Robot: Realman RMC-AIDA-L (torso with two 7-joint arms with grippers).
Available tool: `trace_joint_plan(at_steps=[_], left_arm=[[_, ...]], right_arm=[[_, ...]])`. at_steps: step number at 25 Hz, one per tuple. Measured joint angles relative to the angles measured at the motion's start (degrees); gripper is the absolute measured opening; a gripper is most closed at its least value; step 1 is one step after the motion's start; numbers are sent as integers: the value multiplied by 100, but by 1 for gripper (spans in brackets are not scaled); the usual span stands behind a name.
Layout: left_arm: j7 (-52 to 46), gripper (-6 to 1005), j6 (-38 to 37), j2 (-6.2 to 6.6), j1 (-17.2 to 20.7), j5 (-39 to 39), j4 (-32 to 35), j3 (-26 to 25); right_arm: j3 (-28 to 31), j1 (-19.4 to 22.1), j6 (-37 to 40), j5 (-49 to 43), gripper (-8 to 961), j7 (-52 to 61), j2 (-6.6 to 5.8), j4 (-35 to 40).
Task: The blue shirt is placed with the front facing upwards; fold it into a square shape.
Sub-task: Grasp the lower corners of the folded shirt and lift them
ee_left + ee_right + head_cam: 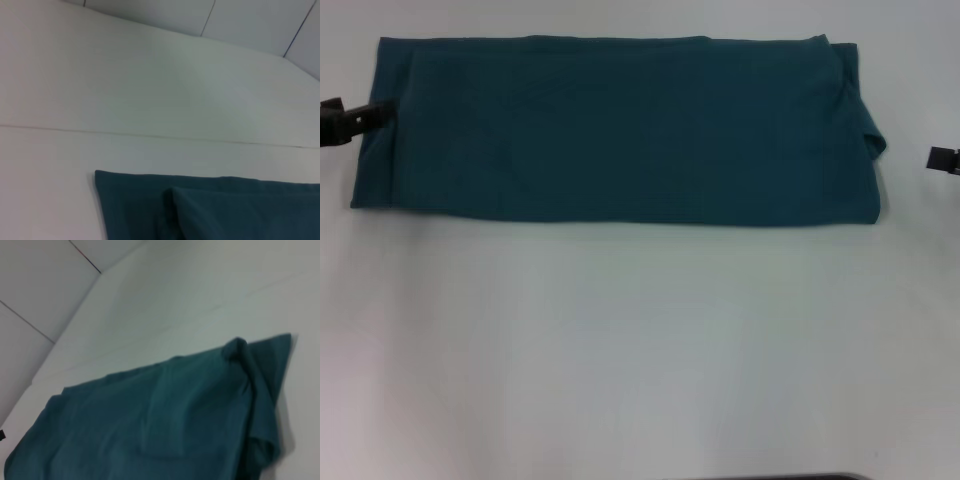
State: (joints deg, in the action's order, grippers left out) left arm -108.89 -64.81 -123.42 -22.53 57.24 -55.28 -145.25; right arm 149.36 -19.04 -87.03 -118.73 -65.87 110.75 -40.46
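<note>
Now shirt lies as long strip on bench; left tool touches its end, grip indiscernible; next fold ends inward.

Blue shirt: a uniform dark teal-blue is shown across the whole folded surface, with no lettering or pattern visible; folds are marked only by slightly darker teal shading. Table: a plain pale grey-white, unpatterned, crossed by thin darker seam lines in the wrist views. Left gripper and right gripper: black.
</note>
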Motion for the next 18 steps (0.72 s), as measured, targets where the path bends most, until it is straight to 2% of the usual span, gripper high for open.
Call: trace_joint_plan(at_steps=[9,18], left_arm=[[55,828,10,9,35,-12,-24,19],[105,828,41,12,28,-27,-27,11]], right_arm=[[-18,-580,92,-901,710,729,47,188],[-43,-731,461,-971,705,715,116,581]])
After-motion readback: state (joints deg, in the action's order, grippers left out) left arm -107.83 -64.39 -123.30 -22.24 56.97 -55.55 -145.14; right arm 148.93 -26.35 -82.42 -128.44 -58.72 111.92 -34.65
